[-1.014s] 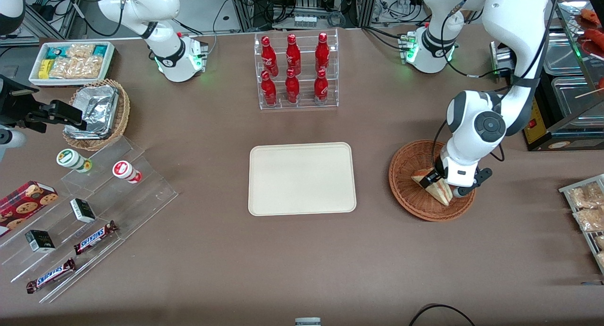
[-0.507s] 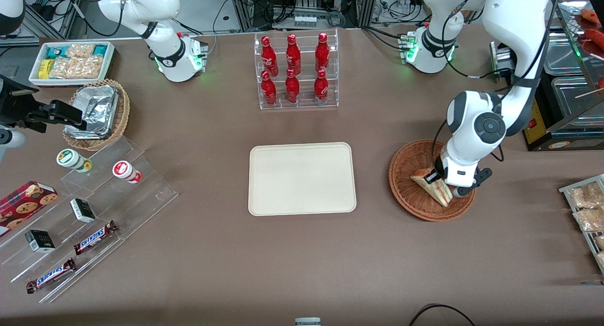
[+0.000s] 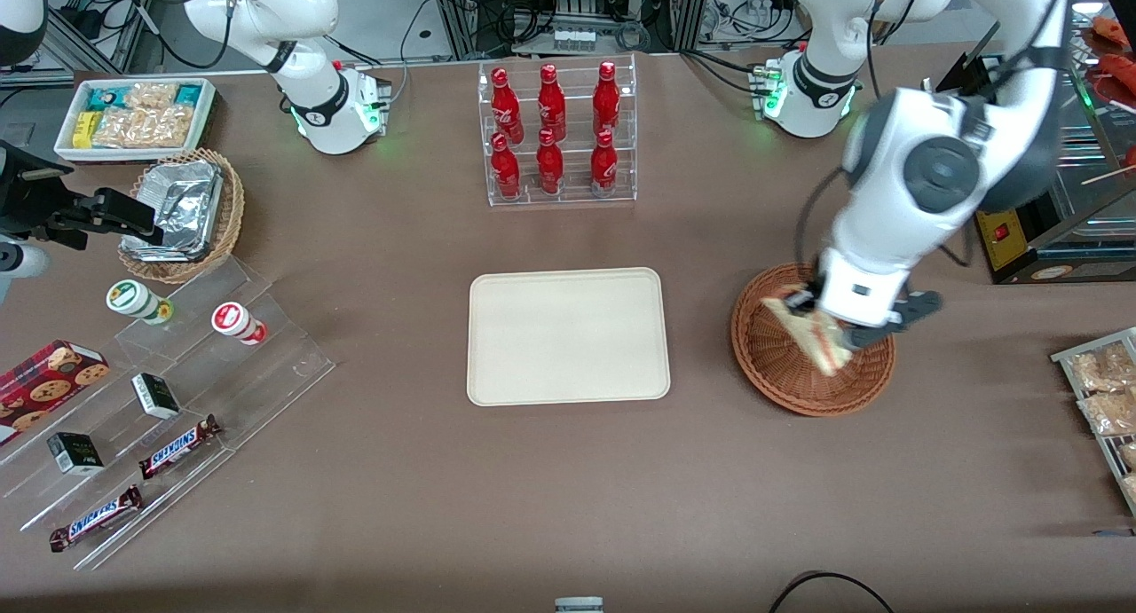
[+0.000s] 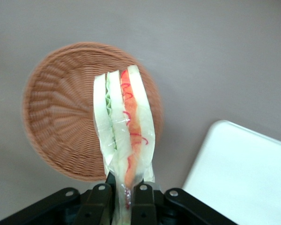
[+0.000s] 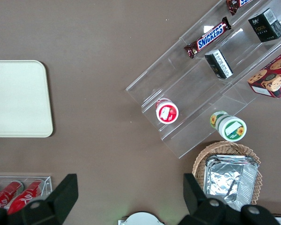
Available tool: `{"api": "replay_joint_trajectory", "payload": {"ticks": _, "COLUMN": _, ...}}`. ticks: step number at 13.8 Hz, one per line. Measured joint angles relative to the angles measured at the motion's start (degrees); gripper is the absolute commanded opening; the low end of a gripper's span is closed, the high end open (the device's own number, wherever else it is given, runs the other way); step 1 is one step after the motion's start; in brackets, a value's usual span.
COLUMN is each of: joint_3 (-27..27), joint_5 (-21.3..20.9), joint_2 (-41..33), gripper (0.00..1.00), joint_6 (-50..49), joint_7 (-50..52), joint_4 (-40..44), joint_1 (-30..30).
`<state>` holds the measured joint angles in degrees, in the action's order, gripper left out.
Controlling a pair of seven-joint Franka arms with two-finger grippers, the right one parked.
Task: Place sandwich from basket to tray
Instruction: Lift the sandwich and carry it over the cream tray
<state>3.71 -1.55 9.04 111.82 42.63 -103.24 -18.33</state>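
Observation:
My gripper (image 3: 821, 316) (image 4: 125, 197) is shut on the sandwich (image 3: 812, 336) (image 4: 125, 129), a wrapped wedge of pale bread with red and green layers. It hangs in the air above the round reddish-brown wicker basket (image 3: 781, 373) (image 4: 56, 112), clear of the weave, and the basket holds nothing else. The cream-white tray (image 3: 568, 336) (image 4: 248, 178) lies flat on the brown table beside the basket, toward the parked arm's end.
An acrylic rack of red bottles (image 3: 555, 134) stands farther from the front camera than the tray. Bagged snacks on a rack (image 3: 1105, 400) lie at the working arm's end. A stepped acrylic shelf with candy bars (image 3: 151, 409) and a foil-filled basket (image 3: 182, 214) sit at the parked arm's end.
The gripper has lifted the sandwich up out of the basket; the arm's wrist has risen and looms larger in the front view.

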Motion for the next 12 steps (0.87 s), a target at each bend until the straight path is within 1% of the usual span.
{"api": "replay_joint_trajectory", "payload": {"ticks": 3, "joint_3": 0.4, "joint_5": 0.0, "joint_2": 5.1, "gripper": 0.0, "joint_6": 0.0, "joint_7": 0.6, "joint_4": 5.1, "joint_1": -8.5}}
{"api": "replay_joint_trajectory", "payload": {"ticks": 6, "joint_3": 0.4, "joint_5": 0.0, "joint_2": 11.8, "gripper": 0.0, "joint_6": 0.1, "joint_7": 0.9, "joint_4": 10.9, "joint_1": -15.3}}
{"api": "replay_joint_trajectory", "payload": {"ticks": 10, "joint_3": 0.4, "joint_5": 0.0, "joint_2": 20.6, "gripper": 0.0, "joint_6": 3.6, "joint_7": 0.9, "joint_4": 17.0, "joint_1": -21.3}}
{"api": "replay_joint_trajectory", "payload": {"ticks": 12, "joint_3": 0.4, "joint_5": 0.0, "joint_2": 24.5, "gripper": 0.0, "joint_6": 7.7, "joint_7": 0.9, "joint_4": 18.8, "joint_1": -22.8}}
